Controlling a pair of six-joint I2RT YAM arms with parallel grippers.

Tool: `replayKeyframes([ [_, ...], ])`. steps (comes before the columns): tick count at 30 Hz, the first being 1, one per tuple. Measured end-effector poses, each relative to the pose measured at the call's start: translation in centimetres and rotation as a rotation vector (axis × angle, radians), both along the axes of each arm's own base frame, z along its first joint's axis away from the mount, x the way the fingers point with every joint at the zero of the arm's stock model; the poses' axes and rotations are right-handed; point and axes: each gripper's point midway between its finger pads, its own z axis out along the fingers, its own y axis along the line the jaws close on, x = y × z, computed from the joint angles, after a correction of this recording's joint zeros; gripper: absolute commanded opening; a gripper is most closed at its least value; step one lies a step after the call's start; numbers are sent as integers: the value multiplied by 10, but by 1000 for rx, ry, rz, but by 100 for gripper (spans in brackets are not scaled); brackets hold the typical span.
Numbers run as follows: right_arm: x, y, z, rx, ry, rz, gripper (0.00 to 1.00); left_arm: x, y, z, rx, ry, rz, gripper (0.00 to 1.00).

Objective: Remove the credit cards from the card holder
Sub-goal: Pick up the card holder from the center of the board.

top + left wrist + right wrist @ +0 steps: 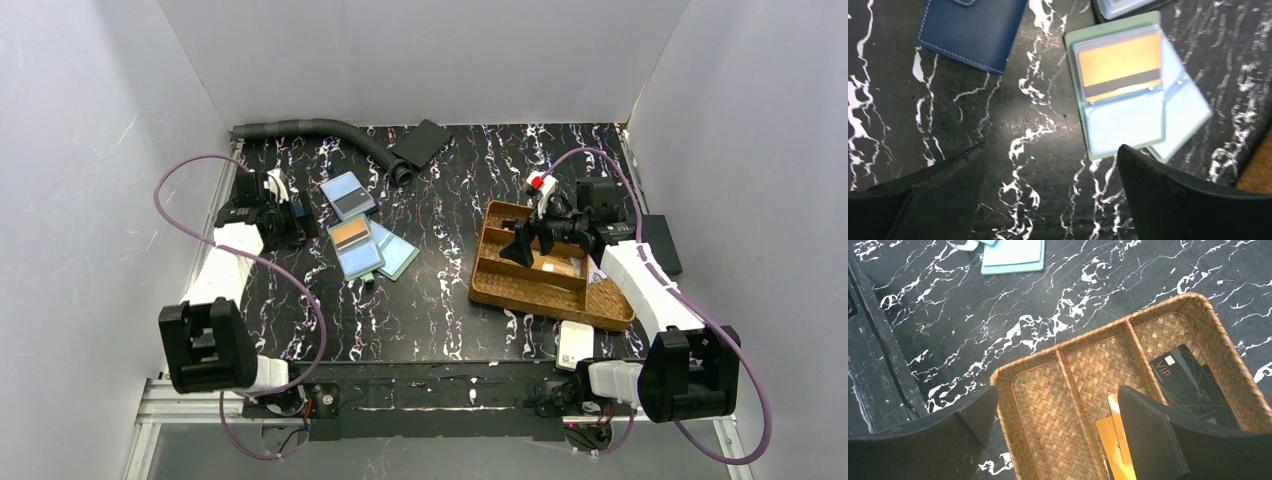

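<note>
Card holder (pixel 358 248) open, hose (pixel 320 128) behind, tray (pixel 520 298) rt

**One overhead view, two close views**

The top camera looks down from high behind the near edge and takes in the whole table (pixel 440 310). The left wrist camera looks down from close above the open card holder (pixel 1120 95), at 9 o'clock overhead. The right wrist camera sits close over the woven tray (pixel 1048 405), at 3 o'clock overhead, with the holder's corner near 12.
</note>
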Motion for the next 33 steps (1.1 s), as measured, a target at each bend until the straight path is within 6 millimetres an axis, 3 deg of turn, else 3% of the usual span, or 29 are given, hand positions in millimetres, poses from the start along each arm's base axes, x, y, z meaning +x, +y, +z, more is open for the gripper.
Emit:
replayKeyframes([
  [6, -1, 2, 2, 14, -7, 15, 98, 16, 18, -34, 100, 130, -38, 99],
  [9, -1, 1, 3, 13, -13, 17, 98, 28, 29, -47, 154, 163, -48, 92],
  [13, -1, 1, 3, 11, -18, 20, 98, 40, 39, -50, 210, 166, -84, 84],
  [17, -1, 1, 2, 10, -19, 20, 98, 73, 53, -45, 271, 148, -110, 76],
  [20, -1, 1, 2, 10, -20, 21, 98, 88, 60, -55, 271, 164, -112, 70],
  [24, -1, 1, 2, 10, -19, 21, 98, 79, 68, -75, 213, 233, -94, 68],
  [33, -1, 2, 2, 12, -16, 24, 98, 61, 86, -86, -57, 228, 64, 63],
])
